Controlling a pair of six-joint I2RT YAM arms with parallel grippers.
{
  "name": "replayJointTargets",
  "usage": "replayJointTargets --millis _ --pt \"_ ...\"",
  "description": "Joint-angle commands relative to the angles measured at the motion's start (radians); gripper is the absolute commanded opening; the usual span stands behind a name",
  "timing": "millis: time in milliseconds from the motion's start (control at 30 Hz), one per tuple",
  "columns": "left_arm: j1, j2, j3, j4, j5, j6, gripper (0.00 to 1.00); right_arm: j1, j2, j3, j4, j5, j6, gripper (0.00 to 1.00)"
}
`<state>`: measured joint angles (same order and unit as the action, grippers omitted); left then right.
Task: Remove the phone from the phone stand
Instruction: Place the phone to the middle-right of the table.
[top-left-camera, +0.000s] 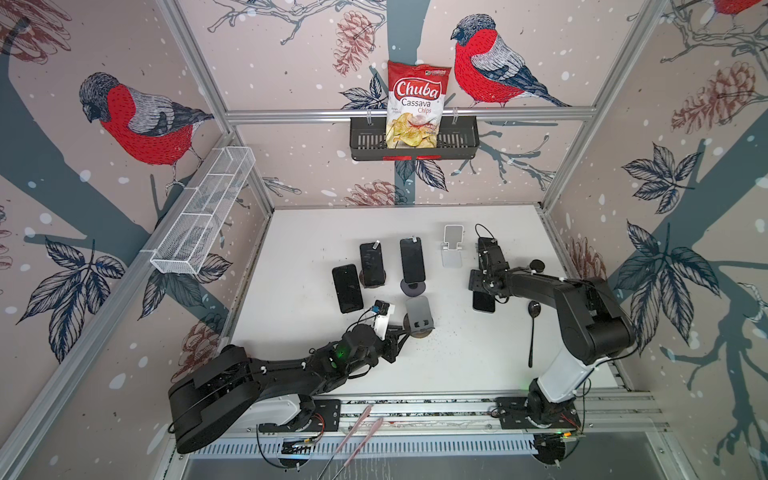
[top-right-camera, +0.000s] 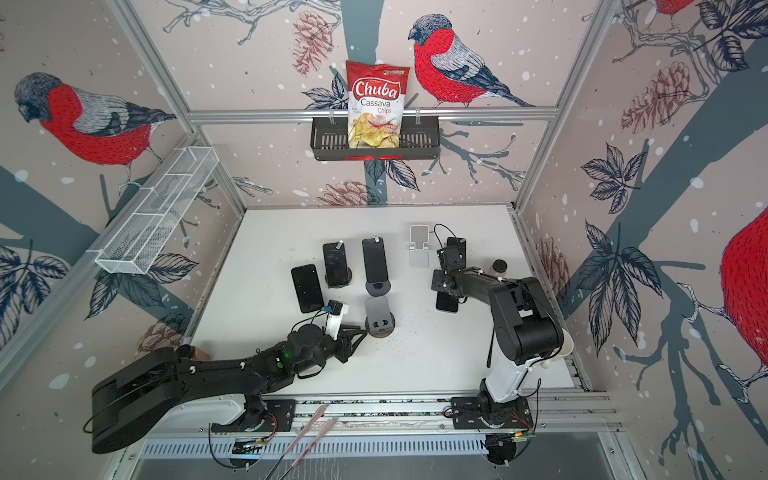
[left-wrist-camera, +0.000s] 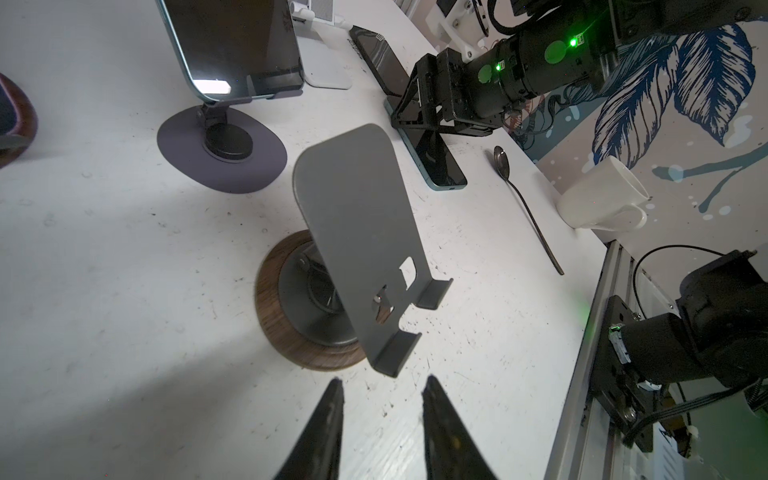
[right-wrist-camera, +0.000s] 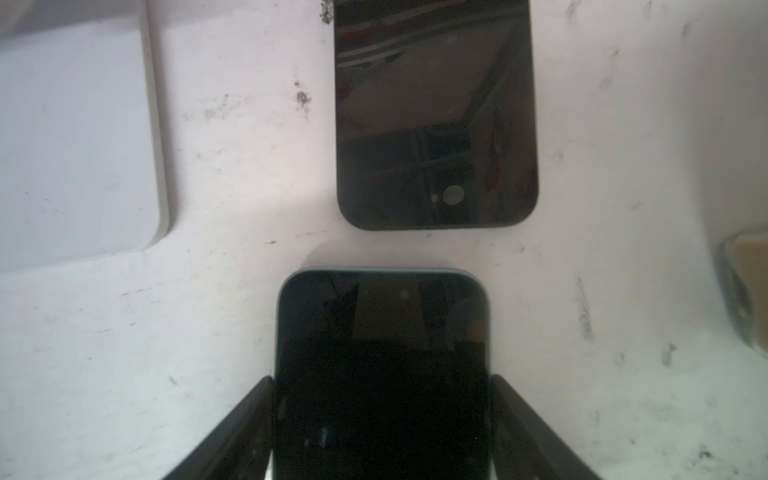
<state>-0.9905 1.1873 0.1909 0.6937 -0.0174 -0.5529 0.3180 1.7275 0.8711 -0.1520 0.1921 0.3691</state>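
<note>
Already, judging by both top views, the phone (top-left-camera: 483, 304) lies flat on the worktop (top-left-camera: 316, 232) at the right, off any stand. The right arm (top-left-camera: 540, 284) hangs over it. The empty grey stand (top-left-camera: 419, 312) sits to its left, and the left arm (top-left-camera: 291, 370) reaches to that stand's near side.

From the left wrist, the left fingers (left-wrist-camera: 328, 428) stand a little apart and hold nothing, their tips just short of the stand's front lip. A nudge forward could catch that lip and tip the stand or slide it on its wooden base. A spoon (left-wrist-camera: 501, 161) and a white mug (left-wrist-camera: 602, 195) lie near the phone, where a wide sweep of the right arm could knock them.

From the right wrist, the right fingers (right-wrist-camera: 245, 428) straddle the phone's long sides. A thin pale sliver shows along each edge, so they look loosened rather than clamped. If one finger drags as the arm lifts, the phone could skid into the second phone (right-wrist-camera: 436, 116) just beyond it, or rise by one edge and drop.
</note>
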Motion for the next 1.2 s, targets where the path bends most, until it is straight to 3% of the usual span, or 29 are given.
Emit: replayJointTargets --millis 0,833,1167 --pt "-0.001 -0.002 -0.001 0.027 0.014 -0.004 0.33 0.001 0.014 -0.017 -0.173 -0.074 0.03 0.78" --pt "0.0 0.003 0.0 0.018 0.007 -0.011 0.33 -0.012 -0.01 0.029 -0.19 -0.048 -0.002 0.84" --pt "0.0 0.006 0.004 0.009 -0.003 -0.013 0.33 -0.011 -0.086 0.062 -0.166 -0.043 -0.015 0.87"
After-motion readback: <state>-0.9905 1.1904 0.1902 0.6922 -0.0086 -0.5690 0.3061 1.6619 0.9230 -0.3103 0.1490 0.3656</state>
